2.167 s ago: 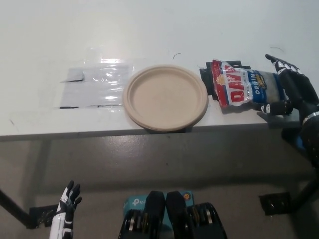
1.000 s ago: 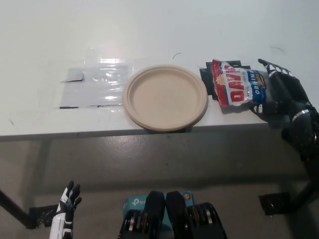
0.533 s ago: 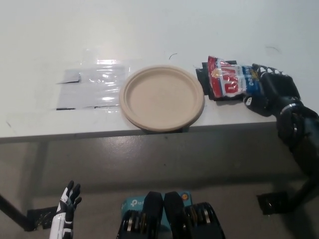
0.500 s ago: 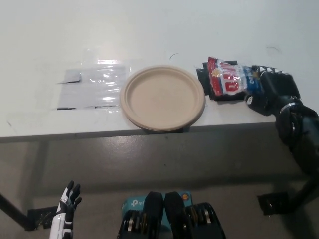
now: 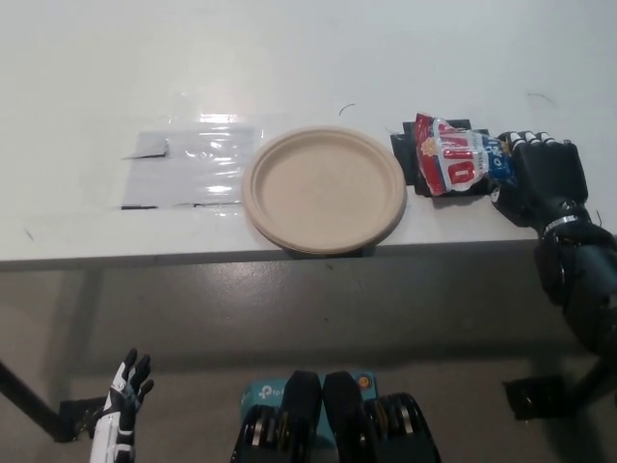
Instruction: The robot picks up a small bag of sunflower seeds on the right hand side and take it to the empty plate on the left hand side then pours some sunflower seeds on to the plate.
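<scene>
A red, white and blue bag of sunflower seeds [image 5: 451,164] lies on the white table [image 5: 289,68], just right of a tan paper plate [image 5: 324,188] with nothing on it. My black right hand [image 5: 542,177] is closed around the bag's right end, and the bag looks bunched and partly raised off the black patch [image 5: 413,154] beneath it. My white left hand [image 5: 120,421] hangs low at the picture's lower left, below the table, with its fingers apart and nothing in it.
A clear plastic sheet [image 5: 193,166] lies flat on the table left of the plate. The table's front edge [image 5: 193,258] runs just below the plate, which overhangs it slightly. Grey floor shows below.
My right hand has slid left over the bag's right end and closed on it; the bag has crumpled and shortened. The camera has shifted a little.
</scene>
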Motion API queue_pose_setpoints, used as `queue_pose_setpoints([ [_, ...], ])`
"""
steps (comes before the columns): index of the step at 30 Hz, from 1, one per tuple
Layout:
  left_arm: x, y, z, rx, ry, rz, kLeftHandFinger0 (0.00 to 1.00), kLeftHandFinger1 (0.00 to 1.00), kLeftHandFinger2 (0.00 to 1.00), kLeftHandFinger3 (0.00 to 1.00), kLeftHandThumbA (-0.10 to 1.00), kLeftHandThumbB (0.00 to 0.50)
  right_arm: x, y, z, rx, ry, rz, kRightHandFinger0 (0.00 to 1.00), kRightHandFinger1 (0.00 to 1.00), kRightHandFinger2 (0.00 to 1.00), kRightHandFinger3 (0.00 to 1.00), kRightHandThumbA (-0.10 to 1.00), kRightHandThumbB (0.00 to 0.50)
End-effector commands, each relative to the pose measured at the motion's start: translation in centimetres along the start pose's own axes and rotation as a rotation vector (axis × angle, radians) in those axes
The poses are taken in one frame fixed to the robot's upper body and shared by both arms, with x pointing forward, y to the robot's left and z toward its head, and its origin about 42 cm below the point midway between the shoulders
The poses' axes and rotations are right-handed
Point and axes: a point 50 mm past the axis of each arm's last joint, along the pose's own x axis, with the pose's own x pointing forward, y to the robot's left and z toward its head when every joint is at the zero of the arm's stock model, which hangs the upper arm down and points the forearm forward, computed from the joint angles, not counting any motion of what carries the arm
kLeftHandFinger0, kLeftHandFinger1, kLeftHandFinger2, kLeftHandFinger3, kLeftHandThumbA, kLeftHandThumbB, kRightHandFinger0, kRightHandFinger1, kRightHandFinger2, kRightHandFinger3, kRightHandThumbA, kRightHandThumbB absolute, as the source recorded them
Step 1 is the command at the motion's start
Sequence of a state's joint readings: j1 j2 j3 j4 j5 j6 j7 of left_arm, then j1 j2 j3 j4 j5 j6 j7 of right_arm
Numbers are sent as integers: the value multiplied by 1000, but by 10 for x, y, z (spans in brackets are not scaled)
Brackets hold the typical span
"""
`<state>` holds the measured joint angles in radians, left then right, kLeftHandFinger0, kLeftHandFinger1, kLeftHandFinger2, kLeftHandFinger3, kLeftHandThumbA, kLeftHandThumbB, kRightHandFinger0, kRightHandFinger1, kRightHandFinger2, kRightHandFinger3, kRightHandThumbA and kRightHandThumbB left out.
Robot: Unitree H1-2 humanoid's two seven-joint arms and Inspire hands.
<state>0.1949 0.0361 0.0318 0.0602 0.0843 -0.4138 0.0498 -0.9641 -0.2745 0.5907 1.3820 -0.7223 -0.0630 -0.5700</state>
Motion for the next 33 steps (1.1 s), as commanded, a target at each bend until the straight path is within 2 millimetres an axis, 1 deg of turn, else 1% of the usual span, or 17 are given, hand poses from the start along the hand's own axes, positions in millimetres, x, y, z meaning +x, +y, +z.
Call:
queue_pose_setpoints([
  [1, 0, 0, 10, -9, -60, -3, 1000, 1000, 960, 1000, 1000, 16, -17, 20, -4, 107, -3, 2, 0, 0, 35, 261, -100, 223],
  [2, 0, 0, 10, -9, -59, -4, 1000, 1000, 957, 1000, 1000, 16, -16, 18, -2, 140, -9, -28, 0, 0, 50, 260, -100, 229],
  [3, 1, 0, 9, -11, -59, -5, 1000, 1000, 952, 1000, 1000, 17, -13, 13, 2, 231, 8, -75, 0, 57, 172, 317, -100, 162],
  [4, 1, 1, 9, -9, -59, -6, 1000, 1000, 950, 1000, 1000, 17, -11, 9, 4, 298, 25, -101, 0, 131, 444, 426, -100, 110],
  [5, 1, 1, 9, -8, -59, -6, 1000, 1000, 951, 1000, 1000, 18, -8, 5, 7, 367, 42, -123, 0, 157, 604, 504, -100, 92],
  [7, 1, 0, 9, -9, -55, -8, 1000, 1000, 951, 1000, 1000, 20, -4, -2, 11, 470, 47, -177, 0, 127, 642, 545, -100, 83],
  [8, 1, 0, 10, -8, -56, -8, 1000, 1000, 951, 1000, 1000, 19, -2, -7, 14, 519, 39, -209, 0, 121, 685, 611, -100, 65],
  [9, 1, 1, 10, -7, -56, -10, 1000, 1000, 950, 1000, 1000, 13, 0, -11, 16, 562, 42, -230, 0, 141, 729, 652, -100, 62],
  [10, 1, 1, 10, -4, -58, -12, 1000, 1000, 950, 1000, 1000, 6, 4, -16, 19, 598, 47, -252, 0, 199, 776, 736, -100, 59],
  [11, 1, 1, 10, -3, -59, -13, 1000, 1000, 950, 1000, 1000, 4, 5, -18, 20, 608, 48, -259, 0, 236, 778, 792, -100, 54],
  [13, 1, 0, 9, -15, -58, -9, 1000, 1000, 943, 1000, 1000, 7, 11, -29, 25, 636, 15, -292, 0, 284, 766, 868, -100, 91],
  [19, 2, 1, 10, -11, -61, -6, 1000, 1000, 922, 1000, 1000, 0, 21, -49, 37, 665, -40, -341, 0, 295, 744, 815, -100, 68],
  [20, 2, 1, 9, -11, -61, -7, 1000, 1000, 921, 1000, 1000, 0, 23, -52, 39, 662, -49, -341, 0, 314, 765, 832, -100, 87],
  [26, 1, 0, 9, -16, -53, -6, 1000, 1000, 923, 1000, 1000, 17, 28, -61, 49, 640, -85, -340, 0, 363, 807, 889, -100, 112],
  [30, 3, 0, 11, -25, -61, -7, 996, 1000, 928, 1000, 1000, 7, 31, -69, 58, 604, -164, -354, 0, 290, 770, 804, -100, 120],
  [31, 3, 1, 11, -21, -64, -9, 998, 1000, 928, 1000, 1000, 1, 32, -71, 60, 604, -184, -353, 0, 289, 780, 808, -100, 109],
  [33, 4, 0, 11, -22, -62, -9, 1000, 1000, 930, 1000, 1000, 11, 34, -75, 65, 576, -218, -352, 0, 275, 777, 811, -100, 121],
])
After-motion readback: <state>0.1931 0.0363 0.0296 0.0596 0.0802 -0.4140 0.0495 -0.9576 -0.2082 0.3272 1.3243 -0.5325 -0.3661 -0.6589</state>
